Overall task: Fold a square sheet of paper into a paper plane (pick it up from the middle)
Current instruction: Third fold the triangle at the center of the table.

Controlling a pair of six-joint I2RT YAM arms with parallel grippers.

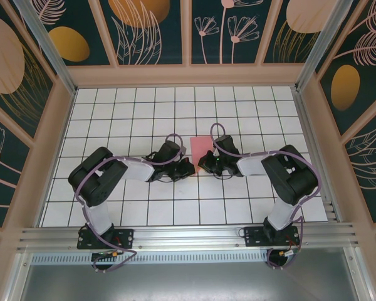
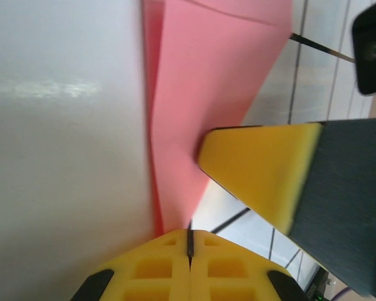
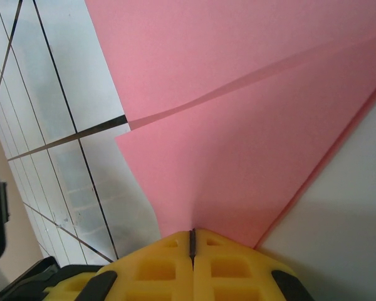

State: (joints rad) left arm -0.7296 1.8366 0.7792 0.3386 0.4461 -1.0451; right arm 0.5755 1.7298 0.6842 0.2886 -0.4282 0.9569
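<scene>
Near the middle of the desk (image 1: 144,210), the left gripper (image 2: 189,249) and the right gripper (image 3: 192,243) are sitting just beside each other. Each has its jaws pressed together, pinching the near, narrow end of the folded square sheet of paper (image 1: 200,147). The sheet is running lengthwise away from the arms, widening toward the far side, with a folded flap's edge crossing it diagonally.

Plain pink: square sheet of paper (image 1: 200,147). White, black grid lines: table (image 1: 144,106). Yellow pads: right gripper (image 3: 192,241). Dark teal, peach-and-ochre plant motifs: walls (image 1: 153,37).
</scene>
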